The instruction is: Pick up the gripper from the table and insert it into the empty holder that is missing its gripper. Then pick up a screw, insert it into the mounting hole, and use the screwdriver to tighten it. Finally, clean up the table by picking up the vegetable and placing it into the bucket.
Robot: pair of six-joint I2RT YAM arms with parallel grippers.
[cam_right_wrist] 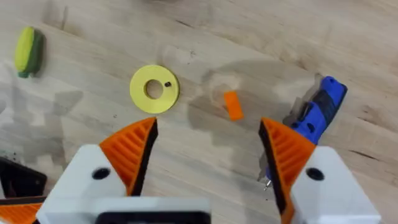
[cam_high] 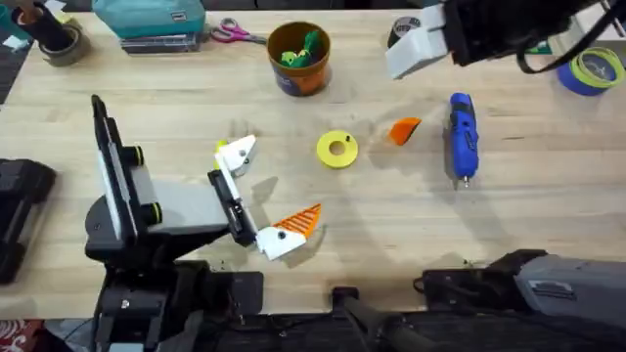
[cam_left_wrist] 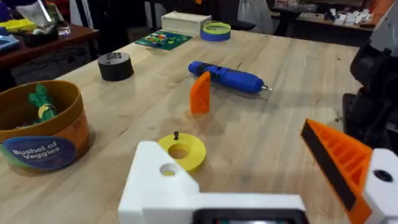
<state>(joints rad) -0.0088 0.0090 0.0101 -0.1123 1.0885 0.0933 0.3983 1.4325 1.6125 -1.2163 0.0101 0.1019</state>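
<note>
The surface carries one loose orange gripper [cam_high: 404,130], one blue screwdriver [cam_high: 461,136], one yellow ring [cam_high: 336,149] with one small screw [cam_left_wrist: 176,134] on it, one bucket [cam_high: 299,58], one green-and-yellow vegetable [cam_right_wrist: 28,51], one pair of scissors [cam_high: 235,33] and three tape rolls.

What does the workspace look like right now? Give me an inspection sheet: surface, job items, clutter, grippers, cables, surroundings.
Surface: pale wooden table, no spills seen.
Job's things: small orange wedge-shaped fingertip lies loose beside the blue pen-shaped screwdriver; small dark screw on a flat yellow ring; yellow-green toy vegetable on the table; round orange-brown bucket upright; white plastic holder on the left arm has no tip.
Clutter: scissors, blue tape roll, teal case.
Grippers: left gripper open; right gripper open above the table.
Cables: dark cable by the right arm.
Surroundings: other tables behind.
</note>
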